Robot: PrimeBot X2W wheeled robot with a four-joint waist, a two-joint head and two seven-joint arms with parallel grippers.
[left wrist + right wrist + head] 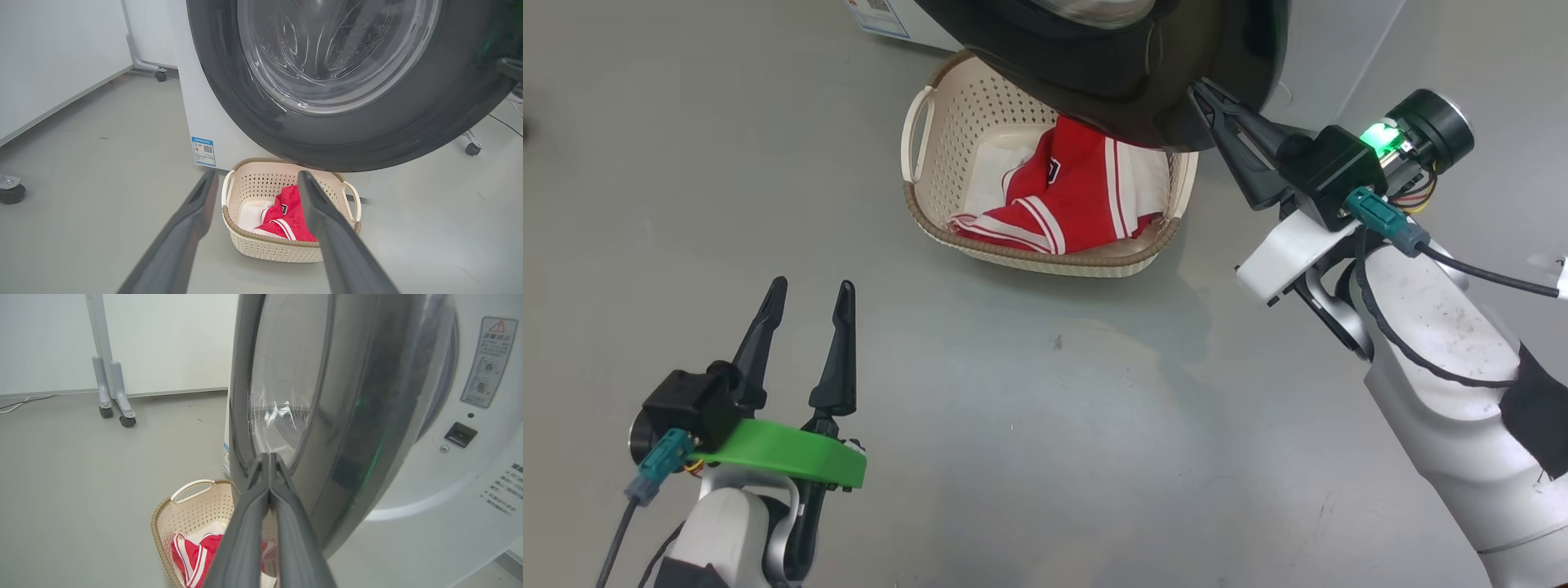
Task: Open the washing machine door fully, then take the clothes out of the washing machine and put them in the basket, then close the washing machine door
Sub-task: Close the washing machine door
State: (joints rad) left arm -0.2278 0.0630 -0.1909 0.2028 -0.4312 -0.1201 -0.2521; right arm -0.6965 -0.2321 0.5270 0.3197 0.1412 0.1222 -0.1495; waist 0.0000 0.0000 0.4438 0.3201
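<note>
The washing machine door (pixel 1127 73), round with a glossy black rim and clear glass centre (pixel 339 53), stands partly open over the basket. My right gripper (pixel 1199 88) is shut with nothing in it, its tips pressed against the door's outer face (pixel 327 428). Red clothes (pixel 1078 200) with white stripes lie in the cream basket (pixel 931 122) on the floor below the door. Far back at the lower left, my left gripper (pixel 809 290) is open and empty, pointing at the basket (pixel 265 245) and clothes (pixel 288 216). The white washing machine (pixel 461 469) shows its door latch.
Grey floor surrounds the basket. A white panel on castor legs (pixel 112 396) stands to the machine's left. A castor (pixel 12 192) sits at the left edge and another (pixel 472 148) right of the machine. A blue label (pixel 203 151) marks the machine's lower corner.
</note>
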